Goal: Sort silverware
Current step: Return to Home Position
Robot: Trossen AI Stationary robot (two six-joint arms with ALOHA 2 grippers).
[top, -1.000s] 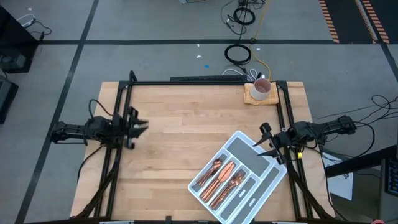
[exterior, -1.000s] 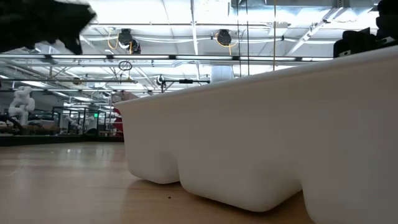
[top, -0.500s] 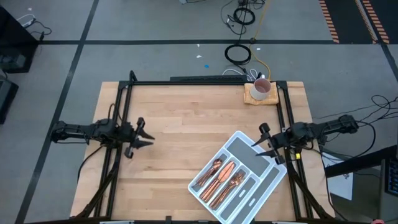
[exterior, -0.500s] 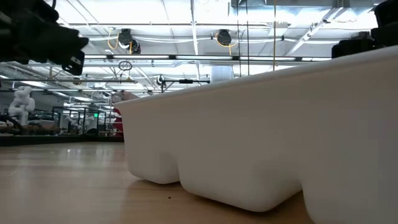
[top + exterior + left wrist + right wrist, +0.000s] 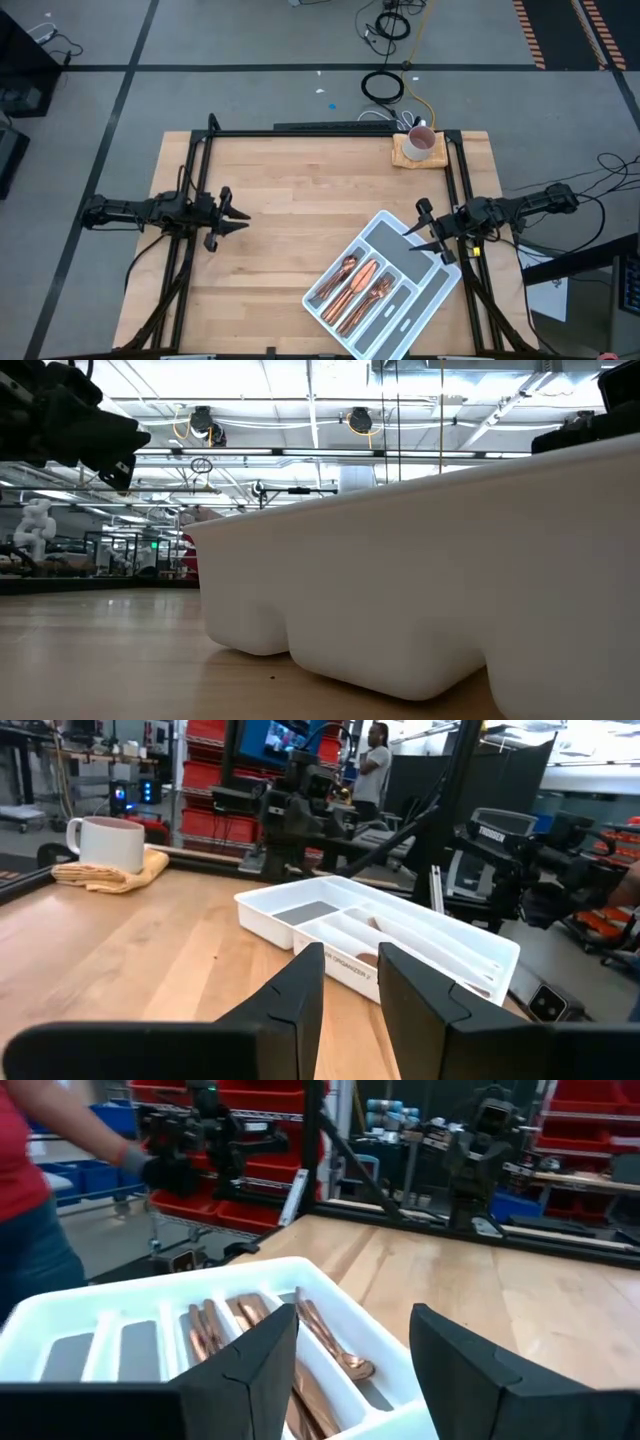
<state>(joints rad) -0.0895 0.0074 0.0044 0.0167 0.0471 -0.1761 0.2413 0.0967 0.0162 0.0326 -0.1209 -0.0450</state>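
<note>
The copper silverware (image 5: 360, 285) lies in the long compartments of the grey-white tray (image 5: 400, 300), which rests slantwise on the table's near right part. The silverware (image 5: 300, 1345) also shows in the right wrist view. My right gripper (image 5: 420, 232) (image 5: 355, 1315) hangs open and level over the tray's far right end, touching nothing. My left gripper (image 5: 232, 215) (image 5: 349, 952) stands open and level at the table's left edge, pointing across the bare wood toward the tray (image 5: 380, 935). In the low view the tray's wall (image 5: 420, 580) fills the lower right and hides the silverware.
A white mug (image 5: 420, 141) sits on a yellow cloth (image 5: 403, 155) at the table's far right corner. Black frame rails (image 5: 330, 132) run along the table's edges. A person in a red top (image 5: 30, 1200) stands beyond the table. Bare wood (image 5: 290, 200) lies left and centre.
My left gripper has sunk a little and tipped from a raised slant to level, rolling somewhat, and now points across the table toward the right. Its fingers have kept the same gap. The tray and silverware have not moved.
</note>
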